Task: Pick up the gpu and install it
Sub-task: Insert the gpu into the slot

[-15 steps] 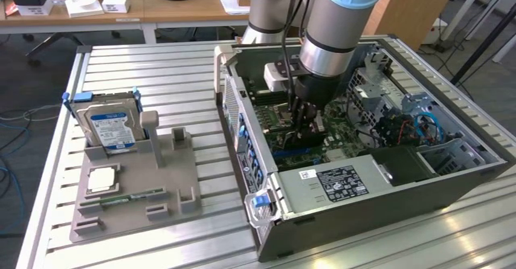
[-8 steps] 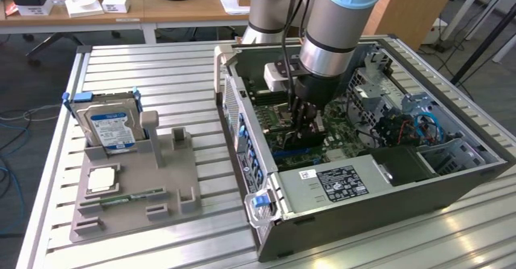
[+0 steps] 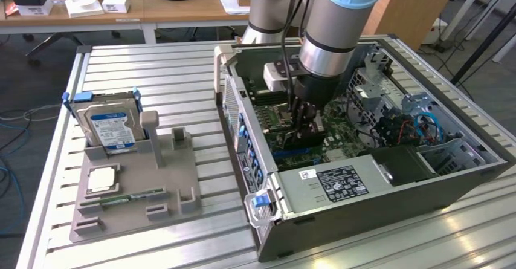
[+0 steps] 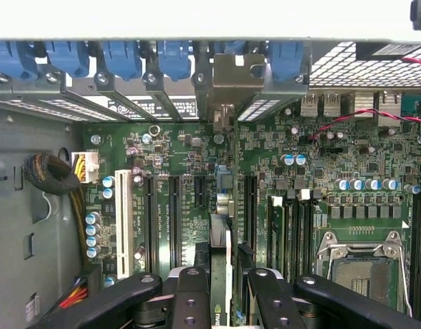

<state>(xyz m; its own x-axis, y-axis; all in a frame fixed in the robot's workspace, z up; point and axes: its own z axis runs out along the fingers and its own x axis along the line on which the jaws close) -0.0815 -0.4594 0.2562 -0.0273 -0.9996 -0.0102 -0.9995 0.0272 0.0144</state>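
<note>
Gripper (image 4: 231, 301): fingers narrow, clamped on the gpu (image 4: 223, 253) | gpu: edge-on between the fingers, long axis running straight ahead to its bracket at the rear slots | directly beneath: motherboard (image 4: 320, 151) expansion slots, inside the computer case (image 3: 387, 214)

- The computer case (image 3: 379, 217) lies open side up, so the only way in is from above; the arm (image 3: 322, 39) fills the middle of that opening.
- The gripper (image 3: 305, 127) is clamped on the graphics card (image 4: 223, 205), which stands on edge between black slots (image 4: 173, 212) with little room either side.
- Blue clips (image 4: 121, 58) line the wall at the card's far end.
- The power supply (image 3: 335, 183) blocks the near end.
- A drive cage (image 3: 379, 87) and loose cables (image 3: 415, 130) crowd the exterior view's right.
- Bare table (image 3: 161, 69) lies open between the case and the grey tray (image 3: 137, 178), where a hard drive (image 3: 113, 127) stands upright.
</note>
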